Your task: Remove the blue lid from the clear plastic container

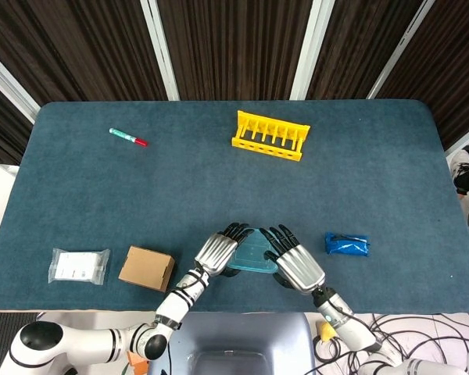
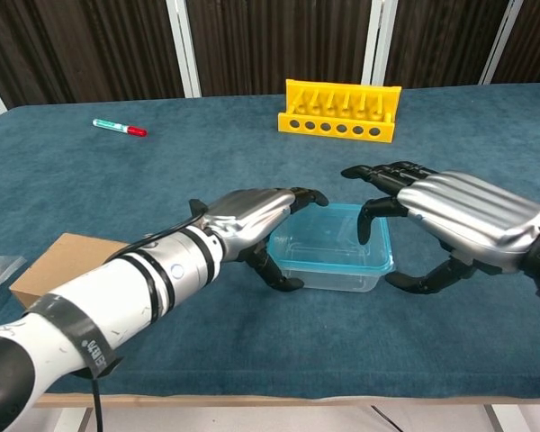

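Observation:
The clear plastic container [image 1: 252, 255] [image 2: 335, 261] with its blue lid [image 2: 337, 232] on top sits near the table's front edge, between my two hands. My left hand [image 1: 217, 250] [image 2: 250, 219] holds its left end, with fingers over the lid's far left corner and the thumb against the front wall. My right hand [image 1: 294, 263] [image 2: 459, 216] hovers at the right end. Its fingers are spread and arched over the lid's right edge, and the thumb hangs low beside the front right corner. I cannot tell whether it touches the container.
A blue packet [image 1: 347, 244] lies right of the right hand. A yellow rack [image 1: 270, 135] [image 2: 342, 110] stands at the back and a marker [image 1: 128, 137] [image 2: 119, 128] lies far left. A cardboard box [image 1: 146, 268] [image 2: 63, 261] and a plastic bag [image 1: 79, 266] lie front left.

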Motion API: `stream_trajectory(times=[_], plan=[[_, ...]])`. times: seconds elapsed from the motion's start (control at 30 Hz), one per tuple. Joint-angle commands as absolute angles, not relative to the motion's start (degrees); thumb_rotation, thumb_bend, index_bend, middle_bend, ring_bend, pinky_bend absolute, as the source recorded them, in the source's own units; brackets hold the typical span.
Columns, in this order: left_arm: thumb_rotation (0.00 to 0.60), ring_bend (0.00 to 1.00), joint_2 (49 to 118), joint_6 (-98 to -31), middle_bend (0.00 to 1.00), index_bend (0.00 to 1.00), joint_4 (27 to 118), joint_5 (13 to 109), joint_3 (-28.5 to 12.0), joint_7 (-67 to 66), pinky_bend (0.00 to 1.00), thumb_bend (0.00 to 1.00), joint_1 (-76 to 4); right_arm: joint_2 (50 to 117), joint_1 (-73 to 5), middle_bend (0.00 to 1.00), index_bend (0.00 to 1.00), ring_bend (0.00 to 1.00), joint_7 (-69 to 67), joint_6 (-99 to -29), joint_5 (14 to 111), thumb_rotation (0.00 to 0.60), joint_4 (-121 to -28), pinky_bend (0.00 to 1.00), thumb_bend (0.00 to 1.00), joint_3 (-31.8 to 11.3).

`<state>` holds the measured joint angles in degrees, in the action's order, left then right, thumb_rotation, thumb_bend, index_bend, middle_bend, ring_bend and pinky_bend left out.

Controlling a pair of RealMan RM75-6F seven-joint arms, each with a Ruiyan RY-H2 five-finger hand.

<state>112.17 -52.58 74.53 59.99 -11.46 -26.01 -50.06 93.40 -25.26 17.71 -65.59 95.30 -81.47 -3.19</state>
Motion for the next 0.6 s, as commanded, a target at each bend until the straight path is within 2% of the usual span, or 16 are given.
stream_trajectory(times=[0.03,0.6], plan=[[0.6,0.41,112.0,-52.6,0.56,0.43,74.7,60.0,-11.5,-26.1,0.47,0.26,-50.0,93.9,-25.6,0.0,0.43,0.0,18.0,-65.4,94.6,0.6,-81.6,0.0,0.23,-3.0],[0.6,0.42,111.3,-52.5,0.57,0.44,75.7,59.9,-11.2,-26.7,0.48,0.26,-50.0,94.8,-26.5,0.0,0.47,0.0,19.4,-65.6,91.7,0.6,-83.1,0.0,0.23,-3.2]])
